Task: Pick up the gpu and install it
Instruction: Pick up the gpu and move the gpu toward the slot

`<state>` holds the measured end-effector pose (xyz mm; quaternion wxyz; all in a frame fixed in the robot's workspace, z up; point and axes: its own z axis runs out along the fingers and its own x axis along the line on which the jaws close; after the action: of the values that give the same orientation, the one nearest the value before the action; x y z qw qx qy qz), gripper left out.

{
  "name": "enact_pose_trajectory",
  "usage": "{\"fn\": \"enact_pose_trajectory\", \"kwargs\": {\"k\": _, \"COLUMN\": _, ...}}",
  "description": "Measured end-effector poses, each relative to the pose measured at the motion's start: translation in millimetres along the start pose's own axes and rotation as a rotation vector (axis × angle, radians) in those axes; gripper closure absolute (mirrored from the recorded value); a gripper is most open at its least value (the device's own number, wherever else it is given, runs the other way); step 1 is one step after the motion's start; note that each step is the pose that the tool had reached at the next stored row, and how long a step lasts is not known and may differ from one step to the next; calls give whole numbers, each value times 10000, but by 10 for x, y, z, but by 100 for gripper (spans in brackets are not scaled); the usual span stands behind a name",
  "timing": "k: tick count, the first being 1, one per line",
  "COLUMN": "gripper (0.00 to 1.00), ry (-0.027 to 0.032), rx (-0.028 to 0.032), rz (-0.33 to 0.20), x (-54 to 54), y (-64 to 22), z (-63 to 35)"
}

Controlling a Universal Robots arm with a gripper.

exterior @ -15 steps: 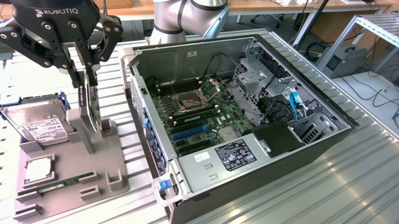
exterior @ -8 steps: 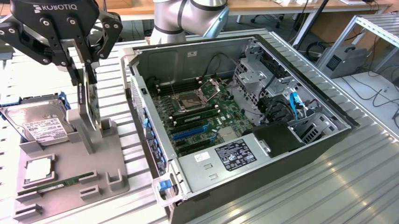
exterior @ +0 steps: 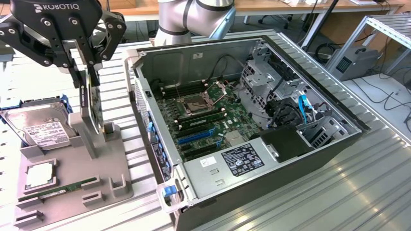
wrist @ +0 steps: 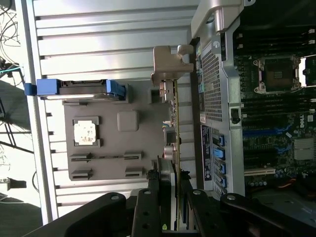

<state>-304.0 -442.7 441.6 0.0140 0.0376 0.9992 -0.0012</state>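
The gpu [exterior: 94,107] is being held by the gripper [exterior: 90,77], whose fingers [exterior: 82,65] are being kept partly closed and pressed against the card's two flat faces near its upper edge. The thin black card is being carried upright on its edge, at the side of the grey tray [exterior: 109,163] nearest the open computer case [exterior: 289,178], which is on the exterior view's right. Whether the card's lower edge is touching the tray's upright holder cannot be told. In the wrist view the gpu [wrist: 175,118] is being seen edge-on, running away from the gripper [wrist: 170,175] between the fingers [wrist: 154,180], with its silver bracket [wrist: 168,66] at the far end and the perforated rear wall of the case just beside it. On the tray, well apart from the card, a hard drive [exterior: 40,129] with a white label is being kept in its cradle, a square processor [exterior: 38,175] is being kept in its recess, and a narrow green RAM stick [exterior: 57,189] is being kept in its slot. The motherboard [exterior: 205,113] is being left exposed inside the case, which is lying on its side on the ribbed metal table [exterior: 334,197].
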Motion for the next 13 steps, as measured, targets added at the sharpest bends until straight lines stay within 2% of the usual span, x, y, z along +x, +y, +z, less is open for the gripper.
{"fn": "enact_pose_trajectory", "kwargs": {"k": 3, "gripper": 73, "ry": 0, "rx": -1, "rz": 0, "x": -43, "y": 4, "z": 2}}
{"fn": "enact_pose_trajectory", "kwargs": {"k": 7, "gripper": 73, "ry": 0, "rx": 0, "rz": 0, "x": -241, "y": 19, "z": 7}}
{"fn": "enact_pose_trajectory", "kwargs": {"k": 9, "gripper": 73, "ry": 0, "rx": 0, "rz": 0, "x": -446, "y": 34, "z": 13}}
{"fn": "enact_pose_trajectory", "kwargs": {"k": 10, "gripper": 73, "ry": 0, "rx": 0, "rz": 0, "x": -497, "y": 38, "z": 14}}
{"fn": "enact_pose_trajectory", "kwargs": {"k": 12, "gripper": 73, "ry": 0, "rx": 0, "rz": 0, "x": -693, "y": 53, "z": 19}}
{"fn": "enact_pose_trajectory", "kwargs": {"k": 13, "gripper": 73, "ry": 0, "rx": 0, "rz": -1, "x": -720, "y": 55, "z": 20}}
